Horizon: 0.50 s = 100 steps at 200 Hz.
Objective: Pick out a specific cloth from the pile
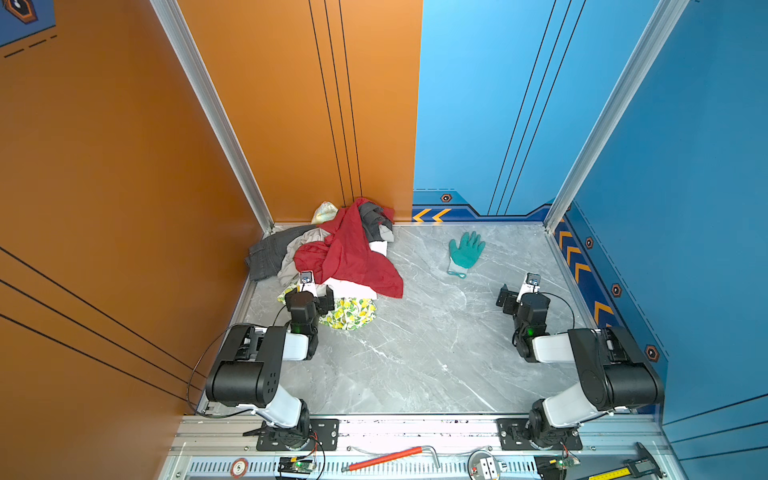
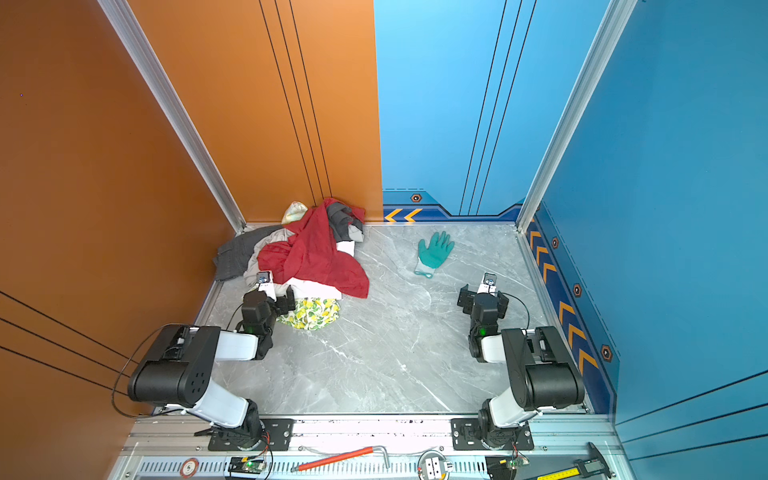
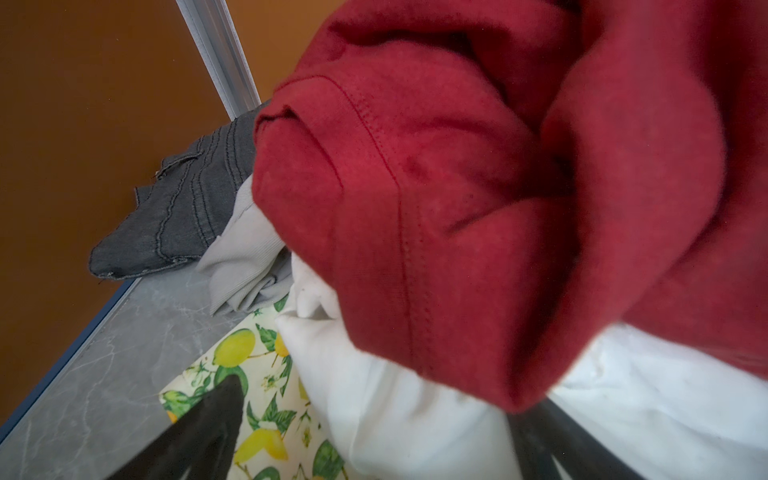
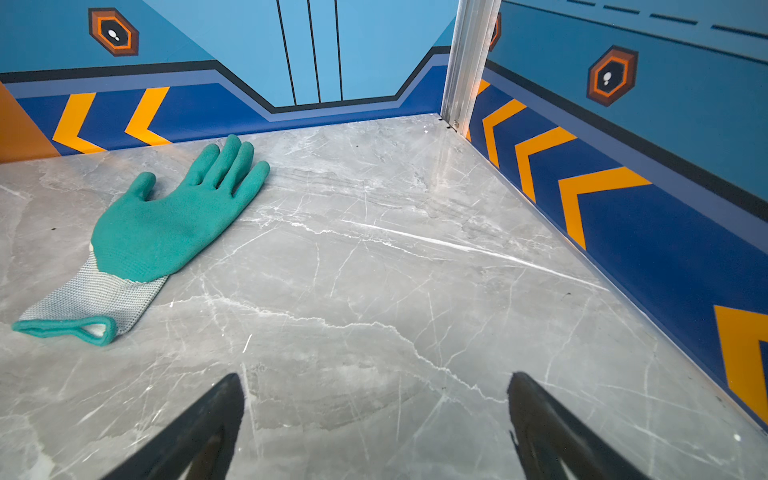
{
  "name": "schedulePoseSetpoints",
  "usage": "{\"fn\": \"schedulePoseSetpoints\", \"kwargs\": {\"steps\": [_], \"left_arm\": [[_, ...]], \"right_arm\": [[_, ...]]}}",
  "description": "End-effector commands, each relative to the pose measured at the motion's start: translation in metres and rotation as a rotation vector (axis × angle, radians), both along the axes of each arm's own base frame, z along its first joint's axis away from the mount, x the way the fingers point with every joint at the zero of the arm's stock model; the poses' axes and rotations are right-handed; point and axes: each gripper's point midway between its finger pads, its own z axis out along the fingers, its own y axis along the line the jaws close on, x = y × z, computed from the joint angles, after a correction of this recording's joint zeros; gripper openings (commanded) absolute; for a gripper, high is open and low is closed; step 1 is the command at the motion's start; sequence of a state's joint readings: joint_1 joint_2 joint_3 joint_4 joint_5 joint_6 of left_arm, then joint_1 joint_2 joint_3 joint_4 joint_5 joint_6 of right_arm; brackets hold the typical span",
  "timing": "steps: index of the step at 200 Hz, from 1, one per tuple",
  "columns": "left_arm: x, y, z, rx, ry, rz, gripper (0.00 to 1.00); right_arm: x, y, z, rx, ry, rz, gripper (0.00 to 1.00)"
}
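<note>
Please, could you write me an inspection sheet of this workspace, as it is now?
Surface: grey marble table.
Job's things: white cloth lies low in the pile, mostly under the red cloth, over the lemon-print cloth.
Clutter: green glove, flat, apart from the pile.
Tools: left tool open, at the white cloth's fold; right tool open over bare table, holding nothing.
Cables: black cable loops beside the left arm; thin cable by the right arm.
Surroundings: orange and blue walls; wrench and caliper on the front rail.
</note>
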<state>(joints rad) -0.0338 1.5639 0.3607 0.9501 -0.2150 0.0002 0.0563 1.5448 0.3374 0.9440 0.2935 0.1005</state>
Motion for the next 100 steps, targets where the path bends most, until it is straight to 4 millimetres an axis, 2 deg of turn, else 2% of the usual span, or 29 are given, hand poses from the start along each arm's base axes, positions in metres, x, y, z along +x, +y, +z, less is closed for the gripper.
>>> {"fn": "schedulePoseSetpoints", "kwargs": {"steps": [1, 62, 100], "left_arm": [[0.003, -0.001, 0.001, -0.014, 0.005, -0.010, 0.98], [0.004, -0.001, 0.005, -0.036, 0.004, -0.027, 0.98], [-0.002, 0.001, 0.020, -0.084, -0.012, -0.050, 0.98]], "right_arm": [[0.002, -0.004, 0.007, -0.014, -0.021, -0.023, 1.00], [0.001, 0.003, 0.014, -0.056, -0.023, -0.018, 1.00], [-0.004, 0.006, 0.021, -0.072, -0.055, -0.012, 1.00]]}}
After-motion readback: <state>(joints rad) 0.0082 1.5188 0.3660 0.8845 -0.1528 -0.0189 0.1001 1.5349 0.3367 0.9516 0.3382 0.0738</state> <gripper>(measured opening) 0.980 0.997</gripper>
